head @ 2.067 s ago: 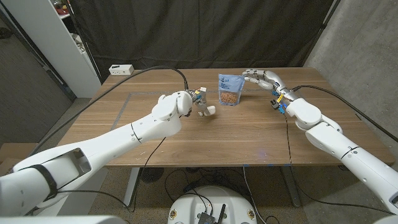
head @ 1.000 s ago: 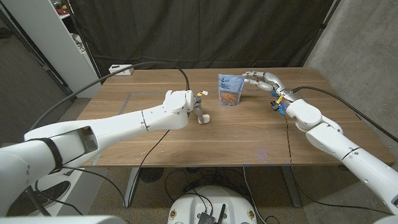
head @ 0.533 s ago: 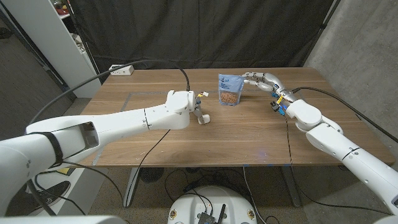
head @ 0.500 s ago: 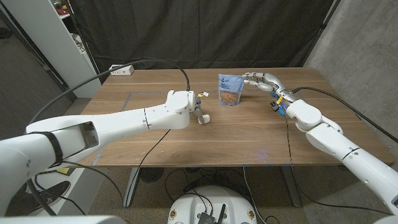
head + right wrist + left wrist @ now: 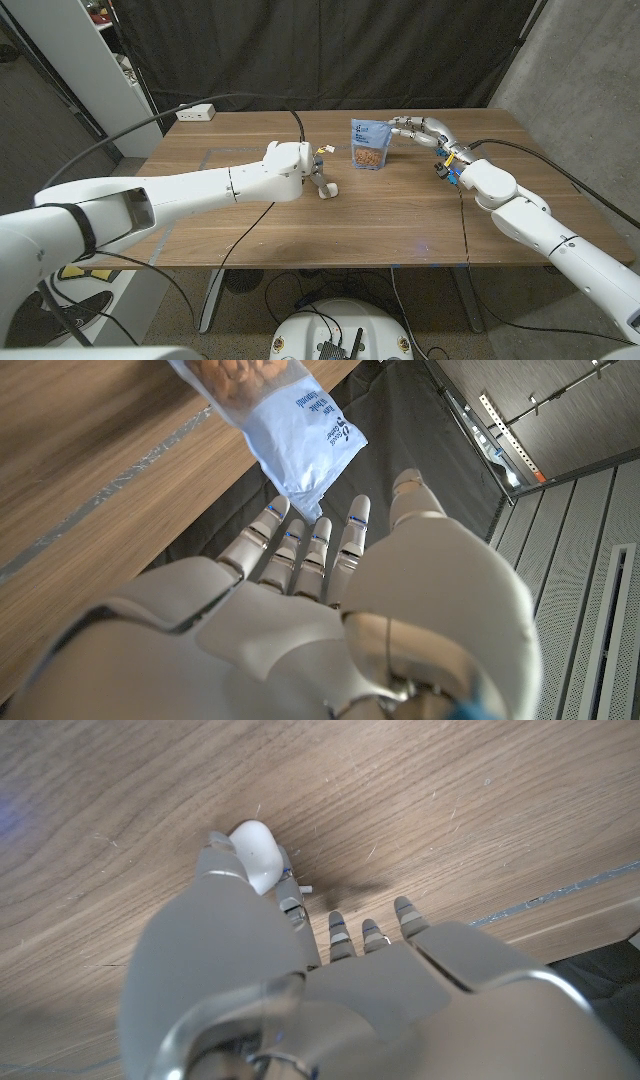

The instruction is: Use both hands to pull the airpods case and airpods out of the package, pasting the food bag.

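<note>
Wooden tabletop (image 5: 300,225): food bag (image 5: 369,145) upright at far middle, right robot hand (image 5: 418,127) part open at its top corner. Left robot hand (image 5: 318,180) pinches white airpods case (image 5: 255,855) against tabletop. Next, judged: release case.

Wooden table (image 5: 330,225), black curtain (image 5: 330,50) behind, white shelving unit (image 5: 75,60), grey wall (image 5: 590,70)

Even overhead light brightens the table (image 5: 330,225), shadows soft and short; the backdrop stays dark. Wrist views blur close up, edges slightly bowed.
</note>
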Motion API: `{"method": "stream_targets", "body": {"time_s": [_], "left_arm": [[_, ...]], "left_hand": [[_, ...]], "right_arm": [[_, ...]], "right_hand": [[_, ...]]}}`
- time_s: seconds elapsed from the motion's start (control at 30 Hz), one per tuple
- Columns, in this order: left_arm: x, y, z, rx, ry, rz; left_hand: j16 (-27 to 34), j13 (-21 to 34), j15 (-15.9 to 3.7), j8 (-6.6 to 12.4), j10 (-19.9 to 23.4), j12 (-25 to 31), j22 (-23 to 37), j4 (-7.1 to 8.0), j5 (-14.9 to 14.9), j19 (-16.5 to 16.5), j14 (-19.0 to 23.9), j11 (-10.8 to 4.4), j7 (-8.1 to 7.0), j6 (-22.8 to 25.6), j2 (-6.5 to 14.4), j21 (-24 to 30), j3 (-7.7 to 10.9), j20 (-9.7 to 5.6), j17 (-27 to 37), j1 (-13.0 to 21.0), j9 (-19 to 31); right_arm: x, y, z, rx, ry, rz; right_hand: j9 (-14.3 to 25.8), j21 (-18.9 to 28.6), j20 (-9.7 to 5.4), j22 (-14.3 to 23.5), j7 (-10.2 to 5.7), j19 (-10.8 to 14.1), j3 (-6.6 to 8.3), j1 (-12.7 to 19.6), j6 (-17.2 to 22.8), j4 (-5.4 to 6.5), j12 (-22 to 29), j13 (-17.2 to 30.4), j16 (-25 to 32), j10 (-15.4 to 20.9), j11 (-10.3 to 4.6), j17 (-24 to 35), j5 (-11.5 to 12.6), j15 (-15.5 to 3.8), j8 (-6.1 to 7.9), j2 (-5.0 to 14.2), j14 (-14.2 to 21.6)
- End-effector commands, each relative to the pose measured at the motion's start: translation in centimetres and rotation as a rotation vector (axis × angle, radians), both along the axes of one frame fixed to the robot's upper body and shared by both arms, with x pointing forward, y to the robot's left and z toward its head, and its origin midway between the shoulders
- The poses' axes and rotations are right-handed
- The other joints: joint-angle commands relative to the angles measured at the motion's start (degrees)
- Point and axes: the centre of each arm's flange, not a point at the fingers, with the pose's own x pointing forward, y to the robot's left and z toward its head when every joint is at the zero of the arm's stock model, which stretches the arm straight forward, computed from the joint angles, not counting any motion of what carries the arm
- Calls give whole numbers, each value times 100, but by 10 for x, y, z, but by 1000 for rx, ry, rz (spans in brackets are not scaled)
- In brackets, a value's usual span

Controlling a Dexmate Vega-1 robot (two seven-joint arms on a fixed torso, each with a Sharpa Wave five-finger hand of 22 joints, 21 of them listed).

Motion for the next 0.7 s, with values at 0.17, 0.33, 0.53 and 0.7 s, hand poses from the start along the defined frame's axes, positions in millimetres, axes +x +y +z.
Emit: {"method": "stream_targets", "body": {"time_s": [0.17,0.33,0.53,0.7], "left_arm": [[4,3,3,18,37,3],[6,2,4,20,41,17],[9,1,2,24,48,28],[11,0,0,27,56,37]], "left_hand": [[38,21,-5,59,77,76,21,144,164,-6,41,5,45,59,-135,66,-259,46,20,-314,-196],[35,23,-27,-34,70,77,22,302,347,-1,52,14,25,-285,-279,68,-517,40,27,-612,-275],[30,21,-30,-96,42,71,24,370,544,-4,60,21,-106,-883,-325,68,-681,35,27,-698,-378],[22,20,-56,-112,-1,56,24,391,626,-8,44,18,-197,-1224,-296,67,-726,34,28,-695,-431]], "right_arm": [[4,-1,2,-8,12,2],[4,-3,3,-7,15,2],[5,-6,3,-2,23,-1],[6,-8,1,5,29,4]], "right_hand": [[3,29,15,10,-5,18,19,13,39,-37,51,15,35,6,-39,6,68,-84,53,-65,27],[3,29,16,11,10,18,26,9,40,-36,58,16,36,13,-38,7,79,-79,55,-62,25],[1,30,11,10,-15,18,22,-7,84,-38,72,18,39,32,-58,6,98,-92,74,-91,30],[-1,29,4,9,-40,17,9,-30,134,-41,83,20,43,45,-74,4,119,-110,94,-134,40]]}}
